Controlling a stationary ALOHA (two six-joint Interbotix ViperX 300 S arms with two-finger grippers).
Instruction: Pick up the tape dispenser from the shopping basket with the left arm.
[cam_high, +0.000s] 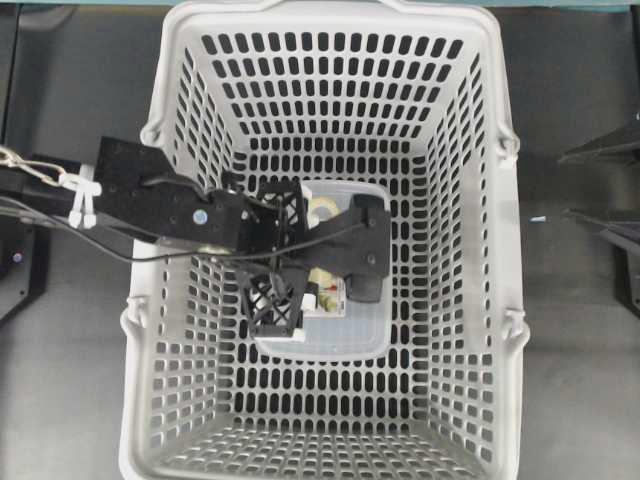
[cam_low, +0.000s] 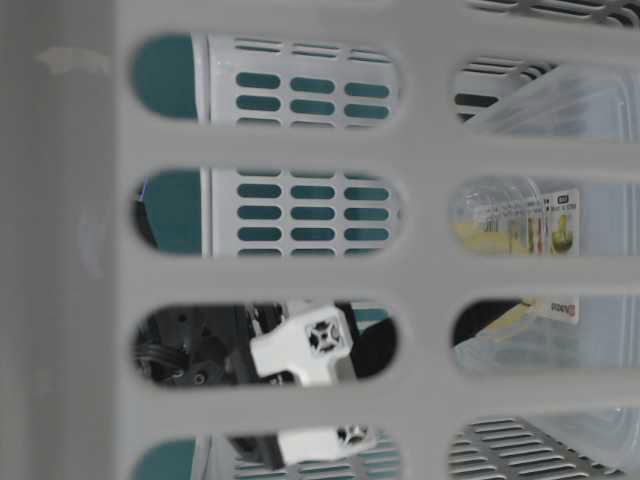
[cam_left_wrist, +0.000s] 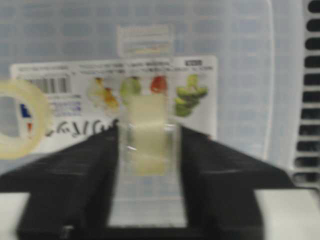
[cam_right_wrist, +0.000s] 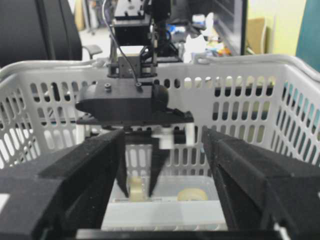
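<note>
1. Basket position: the shopping basket (cam_high: 330, 60) stands on the dark worktop (cam_high: 70, 90) and fills most of the overhead view.
2. Contents: a translucent box (cam_high: 345, 335) lies on the basket floor, near its middle.
3. Tape dispenser location: the tape dispenser (cam_left_wrist: 146, 135) sits on top of the translucent box, with its printed card (cam_left_wrist: 200, 85) lying flat beneath and behind it. A second cream tape ring (cam_left_wrist: 20, 117) lies on the card just to the side.
4. Left arm: the left arm (cam_high: 150, 195) reaches over the basket's rim and down into the basket.
5. Left pincer state: the left pincer (cam_left_wrist: 147, 165) straddles the clear housing of the tape dispenser, one black finger (cam_left_wrist: 85, 170) on each side, set close against it. The wrist view is blurred, so full contact cannot be confirmed; the pincer appears closed on the dispenser.
6. Right pincer: the right pincer (cam_right_wrist: 162, 190) is outside the basket, facing it, with its jaws spread wide and nothing between them.
7. Table-level view: the basket wall blocks most of the scene; white fingertips (cam_low: 305, 350) and part of the card show through the slots.
</note>
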